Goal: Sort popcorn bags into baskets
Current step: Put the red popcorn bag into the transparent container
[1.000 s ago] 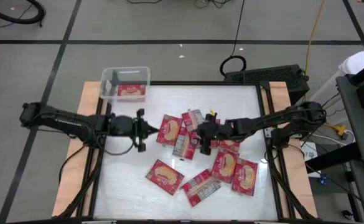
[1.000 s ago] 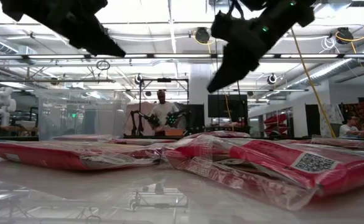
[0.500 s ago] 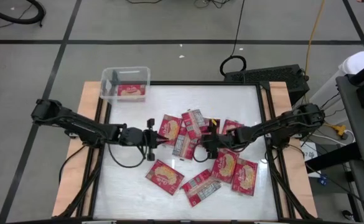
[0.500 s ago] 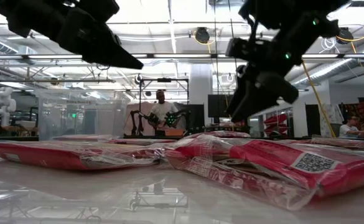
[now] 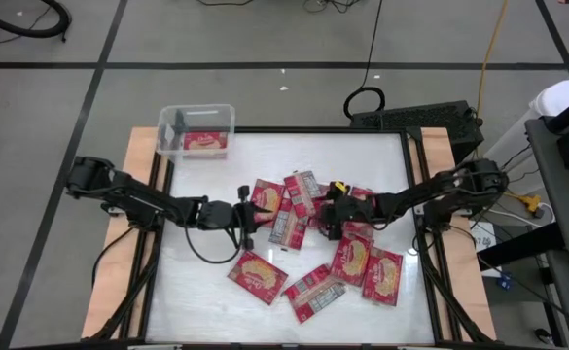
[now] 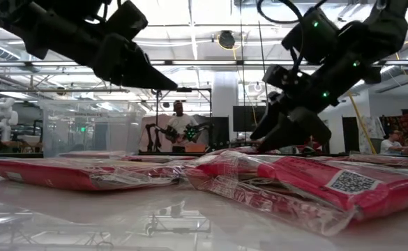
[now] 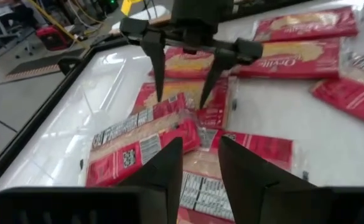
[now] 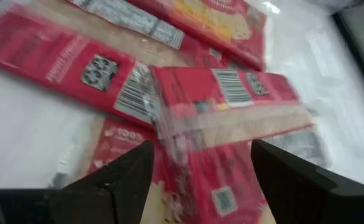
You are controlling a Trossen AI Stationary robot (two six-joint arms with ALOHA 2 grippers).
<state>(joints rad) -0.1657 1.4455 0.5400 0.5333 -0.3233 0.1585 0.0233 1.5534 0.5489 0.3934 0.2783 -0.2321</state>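
Observation:
Several red popcorn bags (image 5: 303,209) lie in a loose, overlapping pile at the table's middle, with more flat ones toward the near edge (image 5: 258,274). The clear basket (image 5: 172,122) stands at the far left corner with one bag (image 5: 204,142) lying inside. My left gripper (image 5: 249,216) hangs open just left of the pile, its fingers (image 7: 163,168) pointing at the bags, with nothing between them. My right gripper (image 5: 325,218) stands wide open low over the pile's right part, its fingers (image 8: 122,180) on either side of a bag (image 8: 225,93). I cannot tell whether they touch it.
Black frame rails (image 5: 158,243) run along the table's left and right sides. A black device (image 5: 415,117) sits beyond the far right corner. Bare white tabletop (image 5: 196,282) lies at the near left. A person (image 6: 180,122) stands far off in the room.
Both grippers have sunk toward the pile. My left gripper has also moved toward the table's right, up to the pile's left edge. My right gripper has tipped its fingers downward, close over the bags. The bags have stayed where they were.

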